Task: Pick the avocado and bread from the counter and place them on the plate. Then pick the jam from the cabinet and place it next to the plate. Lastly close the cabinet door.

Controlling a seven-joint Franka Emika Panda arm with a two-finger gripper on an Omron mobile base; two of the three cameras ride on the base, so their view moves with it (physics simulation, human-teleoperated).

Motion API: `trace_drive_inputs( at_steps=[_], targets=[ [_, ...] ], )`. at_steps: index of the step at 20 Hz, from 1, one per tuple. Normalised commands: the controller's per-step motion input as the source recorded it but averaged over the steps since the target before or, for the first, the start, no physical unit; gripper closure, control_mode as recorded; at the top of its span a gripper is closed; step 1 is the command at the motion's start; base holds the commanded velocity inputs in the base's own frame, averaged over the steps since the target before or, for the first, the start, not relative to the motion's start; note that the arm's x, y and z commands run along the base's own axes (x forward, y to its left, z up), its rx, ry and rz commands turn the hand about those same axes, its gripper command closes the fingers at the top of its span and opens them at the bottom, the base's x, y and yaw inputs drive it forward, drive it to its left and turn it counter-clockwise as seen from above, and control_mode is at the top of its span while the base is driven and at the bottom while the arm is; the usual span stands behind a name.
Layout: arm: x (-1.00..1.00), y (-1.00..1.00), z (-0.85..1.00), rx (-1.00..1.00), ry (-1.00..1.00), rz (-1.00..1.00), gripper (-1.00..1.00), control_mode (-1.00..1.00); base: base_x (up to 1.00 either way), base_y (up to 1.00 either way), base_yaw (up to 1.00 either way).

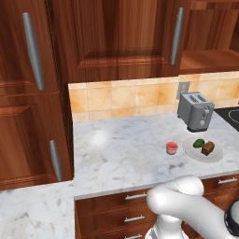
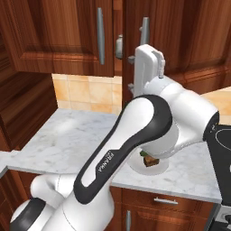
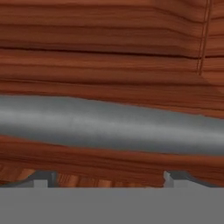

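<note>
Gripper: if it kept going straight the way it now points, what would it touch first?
Most likely the silver handle of the cabinet door. In the hand view the bar lies straight ahead of the open gripper, across the gap between the fingertips; exact depth is unclear.

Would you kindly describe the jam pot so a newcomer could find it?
On the marble counter, find the silver toaster and the white plate before it. The jam stands just left of that plate: a small red-pink pot, off the plate.

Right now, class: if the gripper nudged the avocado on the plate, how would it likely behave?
The avocado looks rounded, so it may roll. The bread sits close beside it and might stop it. The plate looks shallow, so a hard push could send it off.
</note>
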Motion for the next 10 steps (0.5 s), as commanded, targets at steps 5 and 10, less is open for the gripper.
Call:
trace_drive_inputs(
  at_steps=[5,10],
  targets=[
    [0.45,0.09,0.0,0.01,0.0,-0.05,-1.0,-1.0,0.0,0.0,0.0],
    [0.49,0.2,0.0,0.0,0.0,-0.11,-1.0,-1.0,0.0,0.0,0.0]
  ],
)
